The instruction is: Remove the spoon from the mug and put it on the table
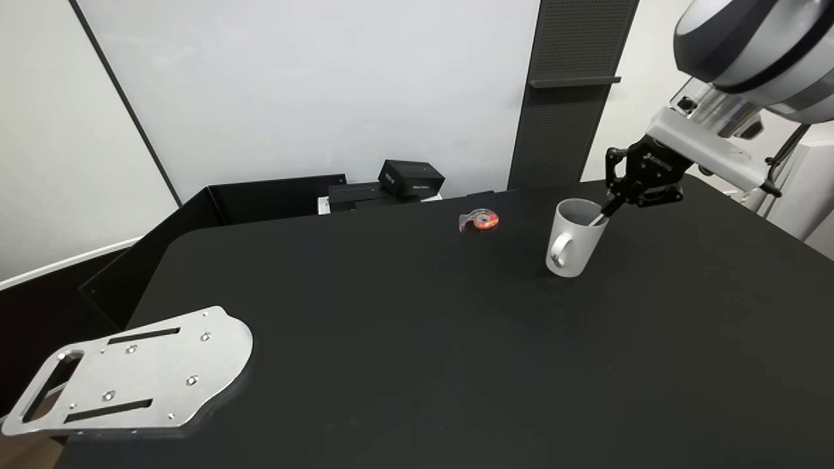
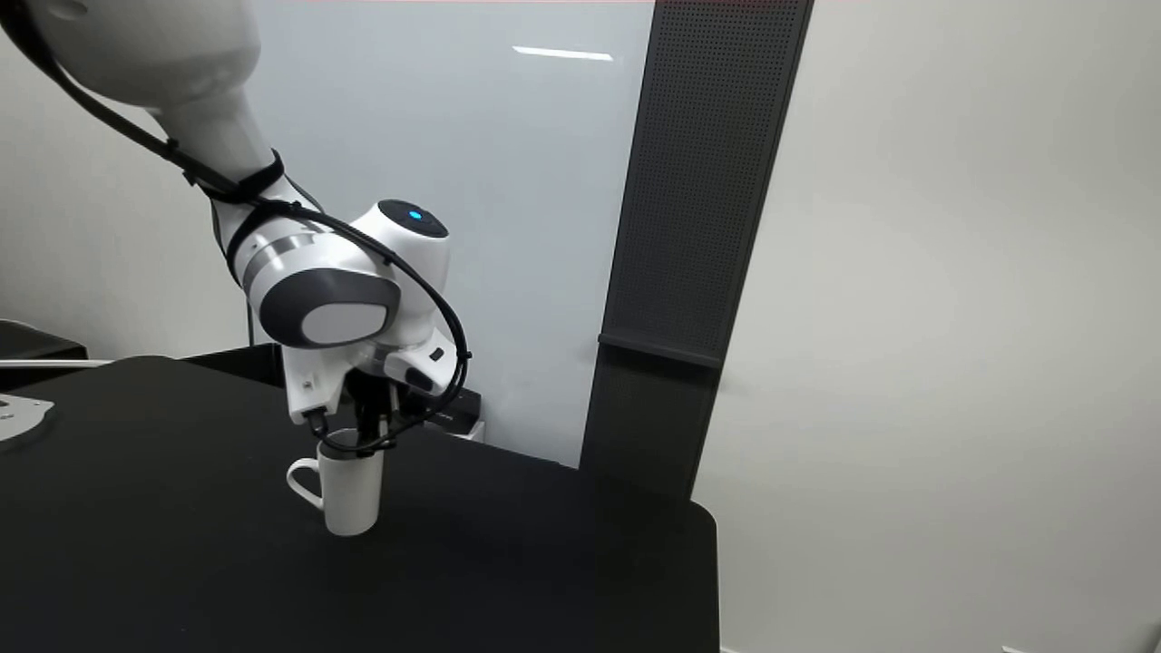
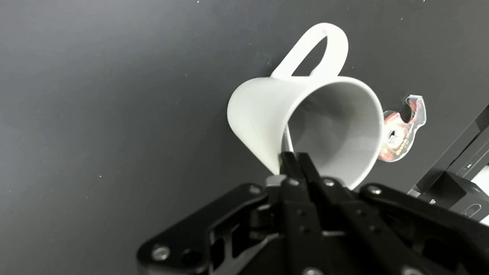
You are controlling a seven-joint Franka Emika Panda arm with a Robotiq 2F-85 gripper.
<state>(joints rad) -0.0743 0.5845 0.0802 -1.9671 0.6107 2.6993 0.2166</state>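
The white mug (image 1: 580, 246) stands upright on the black table (image 1: 391, 326); it also shows in an exterior view (image 2: 352, 494) and in the wrist view (image 3: 259, 109), where its handle points up. The spoon (image 3: 289, 141) leans inside the mug against the rim; only a short pale strip shows, also in an exterior view (image 1: 595, 221). Its lower end is hidden in the mug. My gripper (image 3: 293, 156) is at the mug's rim, its fingertips nearly together, with the strip running up into them. In an exterior view (image 1: 611, 206) my gripper reaches down at a slant, opposite the handle.
A small red-orange tape dispenser (image 1: 483, 220) lies beside the mug and shows in the wrist view (image 3: 397, 133). A light grey metal plate (image 1: 156, 368) lies at the table's edge. Black boxes (image 1: 410, 179) stand behind the back edge, by the white wall.
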